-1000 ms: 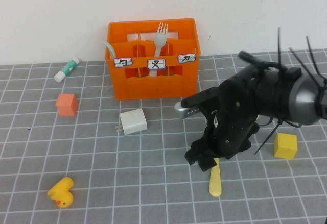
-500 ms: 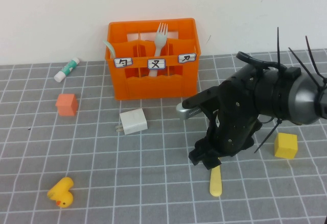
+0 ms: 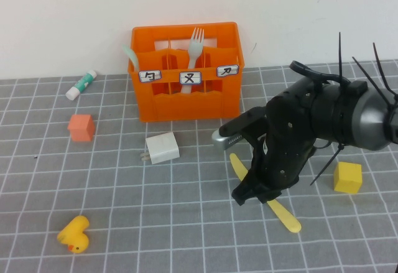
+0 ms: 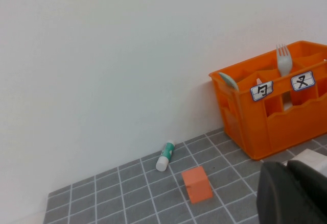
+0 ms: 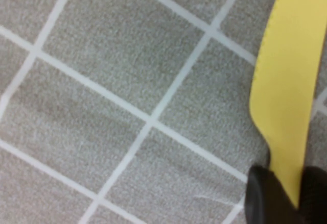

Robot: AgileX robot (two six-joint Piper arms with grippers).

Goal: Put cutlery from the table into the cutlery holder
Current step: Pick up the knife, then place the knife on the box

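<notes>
Right wrist view: right claw [image 5: 286, 193] pinches the flat, smooth yellow knife [image 5: 288, 81]; left claw [image 4: 294, 193] pressed together.

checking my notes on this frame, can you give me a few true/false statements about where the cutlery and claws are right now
1. The pale yellow plastic knife stands in the bright orange plastic crate. False: it lies low over the grey tiled table, pinched by the right claw.
2. The pale grey-green plastic fork stands in the crate's middle compartment. True.
3. The mint-green plastic spoon lies beside the yellow rubber duck. False: it leans in the crate's left compartment.
4. The left claw holds the fork. False: it is shut on nothing, away from the crate.
5. A yellow cube sits to the right of the right arm. True.
</notes>
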